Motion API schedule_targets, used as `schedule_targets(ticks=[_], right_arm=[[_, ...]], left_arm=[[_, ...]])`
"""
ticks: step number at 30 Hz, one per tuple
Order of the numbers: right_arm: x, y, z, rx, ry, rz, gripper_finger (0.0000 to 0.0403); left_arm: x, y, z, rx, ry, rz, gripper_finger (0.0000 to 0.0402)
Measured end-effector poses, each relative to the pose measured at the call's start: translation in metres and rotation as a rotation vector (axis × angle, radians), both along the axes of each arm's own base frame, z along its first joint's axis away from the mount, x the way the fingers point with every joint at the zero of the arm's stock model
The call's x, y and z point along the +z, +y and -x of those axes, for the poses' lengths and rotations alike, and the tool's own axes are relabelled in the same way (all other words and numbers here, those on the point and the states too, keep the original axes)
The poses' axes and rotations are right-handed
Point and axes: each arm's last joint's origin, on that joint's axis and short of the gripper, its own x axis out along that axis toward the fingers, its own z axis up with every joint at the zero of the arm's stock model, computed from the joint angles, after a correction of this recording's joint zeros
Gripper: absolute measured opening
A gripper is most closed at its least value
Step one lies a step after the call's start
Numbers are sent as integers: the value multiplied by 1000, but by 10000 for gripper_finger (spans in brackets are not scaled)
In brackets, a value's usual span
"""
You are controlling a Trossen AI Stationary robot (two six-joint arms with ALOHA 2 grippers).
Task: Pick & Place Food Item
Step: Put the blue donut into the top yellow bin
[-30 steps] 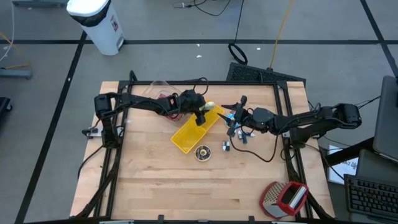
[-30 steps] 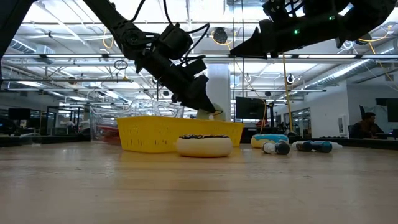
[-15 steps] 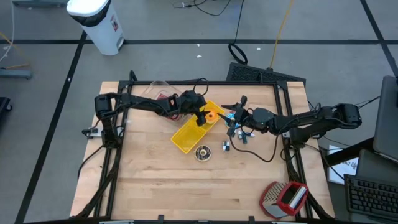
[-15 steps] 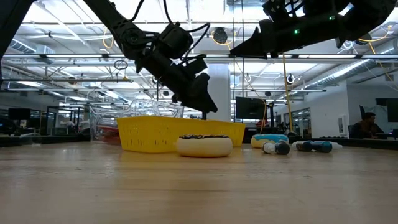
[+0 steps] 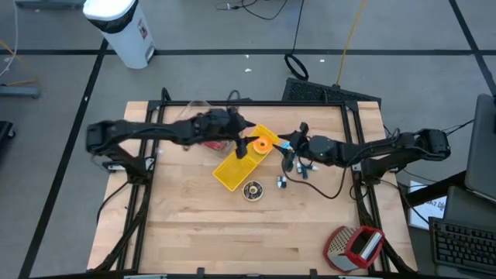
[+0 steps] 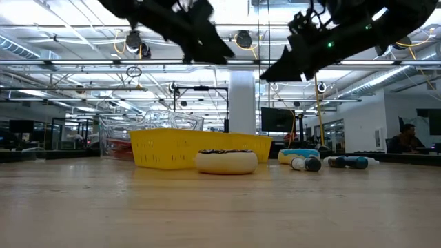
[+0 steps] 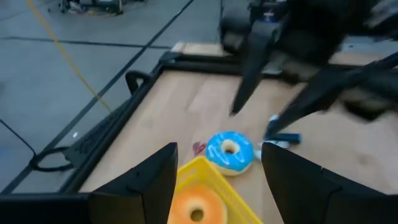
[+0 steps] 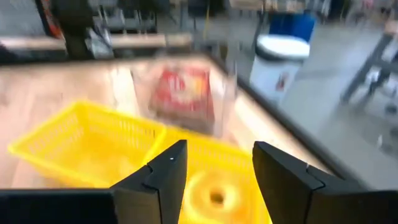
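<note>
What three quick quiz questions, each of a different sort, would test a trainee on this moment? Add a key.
1. True or false: the orange ring doughnut lies inside the yellow plastic basket.
2. Multiple choice: the white doughnut with dark sprinkles is (a) in the basket, (b) on the wooden table beside the basket, (c) held by a claw.
3. Fill in: in the left wrist view, the doughnut on the table just beyond the basket's corner has ____ icing.

Key
1. True.
2. b.
3. Blue: the blue-iced ring doughnut.

Neither the left claw nor the right claw holds anything; both are open above the basket's end.
</note>
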Motion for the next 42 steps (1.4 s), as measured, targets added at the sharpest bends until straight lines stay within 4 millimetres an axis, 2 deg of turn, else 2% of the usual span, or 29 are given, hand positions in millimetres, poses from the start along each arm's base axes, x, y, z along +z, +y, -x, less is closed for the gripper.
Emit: schedule_targets(ticks=[3,6,9,14,21,25,32,37,42], right_arm=[[-2,-2,0,-32,109,-74,177],[-3,-4,1,-67,187,-133,178],[-8,-7,5,-91,236,-187,178],[-18,-14,10,-94,319,-303,177],[-41,-18,7,-81,471,-300,174],[-56,-20,2,-61,532,-317,176],[-79,-26,-3,-70,618,-340,168],[-85,-27,-4,-76,641,-342,158],[-85,-28,-3,-84,639,-347,128]], left_arm=[[21,-8,21,-22,-7,-1,234],[29,-13,42,-44,-43,-10,234],[21,-16,63,-36,-93,-15,234],[-6,-14,98,31,-234,19,234],[-32,-15,133,107,-329,75,234],[-40,-17,141,110,-328,88,234],[-46,-17,139,112,-296,88,234],[-53,-15,134,109,-258,74,235],[-61,-14,130,111,-216,82,235]])
